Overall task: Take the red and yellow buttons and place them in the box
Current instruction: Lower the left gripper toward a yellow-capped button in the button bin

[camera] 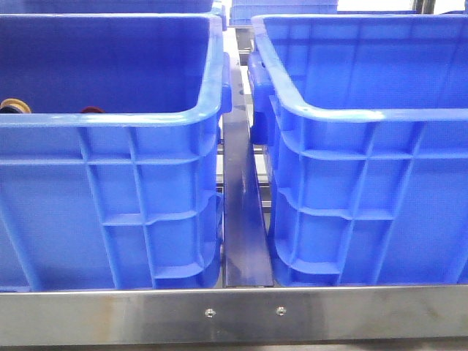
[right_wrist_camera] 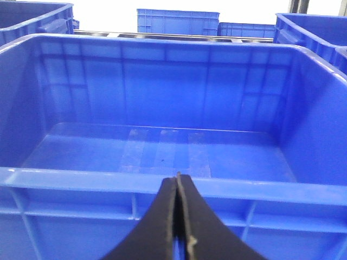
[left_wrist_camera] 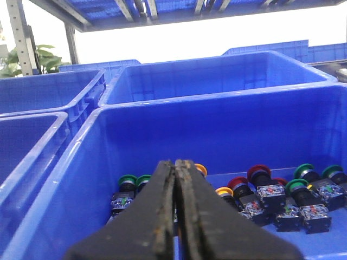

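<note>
Yellow and red plastic caps are seen just above the near rim of the left crate [camera: 110, 121] in the front view: a yellow-ringed button [camera: 14, 107] with a dark centre at the far left, and a dark red button [camera: 92, 110] a little to its right, apart from it. Only their round tops are shown there.

In the left wrist view the same crate is seen from inside, and a loose row of push buttons lies on its floor against the far wall. Round mushroom-shaped caps in red [left_wrist_camera: 259, 172], yellow [left_wrist_camera: 224, 191] and green [left_wrist_camera: 304, 169] are set on black bodies with small square blocks that carry printed labels. Some buttons are touching each other; how many there are cannot be told, because part of the row is hidden behind the fingers.

The box [camera: 365, 117] at the right is a bright blue crate of smooth, slightly glossy plastic, with ribbed outer walls and a thick rolled rim. Its flat floor is shown in the right wrist view, with pale rectangular marks on it.

The left gripper [left_wrist_camera: 175, 216] is held over the near edge of the left crate; its dark, worn fingers are pressed together with nothing between them. The right gripper [right_wrist_camera: 178, 216] is held before the near wall of the box, its black jaws closed on nothing as well.

Between the two crates a dark metal bar [camera: 245, 219] is laid, and a brushed steel rail [camera: 234, 314] with two screws is fixed across the front.
</note>
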